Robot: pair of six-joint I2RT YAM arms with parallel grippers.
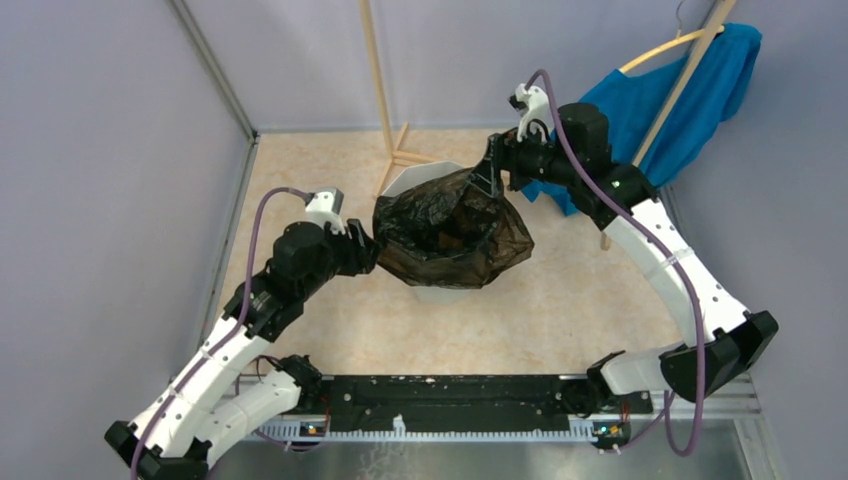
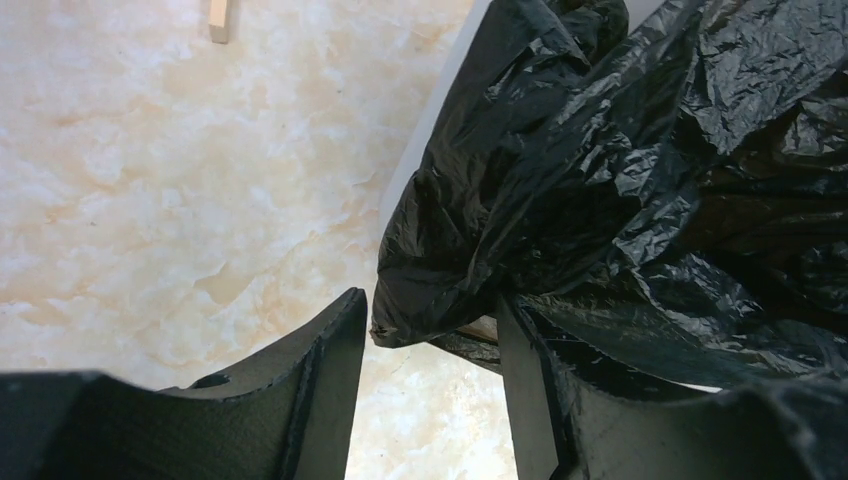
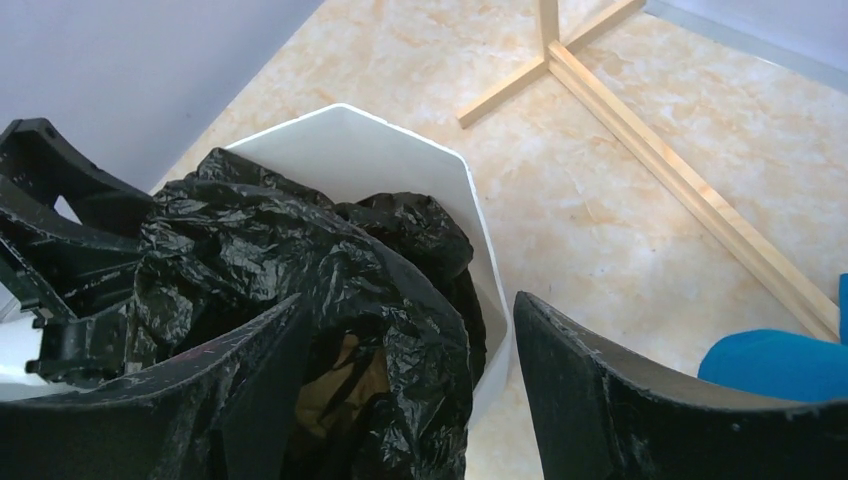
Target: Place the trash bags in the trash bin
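Left tool (image 2: pixel 430 300) sits nearest the lens: jaws apart, with a loose corner of bag hanging in the gap, not pinched. Film lies over its right finger.

Desk (image 1: pixel 580 300): beige, walled on the left and at the back.

Bag (image 1: pixel 450 225): black and crinkled, bunched over the bin mouth. Part is down inside against the white wall. The rest balloons over the rim on the near and right sides, and a peak rises to the right tool.

Bin (image 3: pixel 400 130): white, faceted, upright, mid-desk. Only the far rim and a bit of the near wall show under the bag.

Right tool (image 3: pixel 410 300): jaws wide, nothing clamped. Bag film drapes over one finger; the other is bare.

Judgement: the bag is in place but not seated, with both tools letting go or about to re-grip. To do this well:
- Slip the fingers out of the film along their own line before lifting, since a snagged fold would drag the bag back out.
- Press the bunched middle straight down.
- Work the overhang outward over the rim, one side at a time.
- Keep sideways force low; the bin looks light and could tip or slide.

Room:
- A wooden stand (image 1: pixel 385 100) has its foot just beside the far rim.
- A blue garment (image 1: pixel 650 110) hangs close behind the right arm.
- The left arm is near the side wall.
- Open desk lies between the bin and the bases, so withdraw that way.
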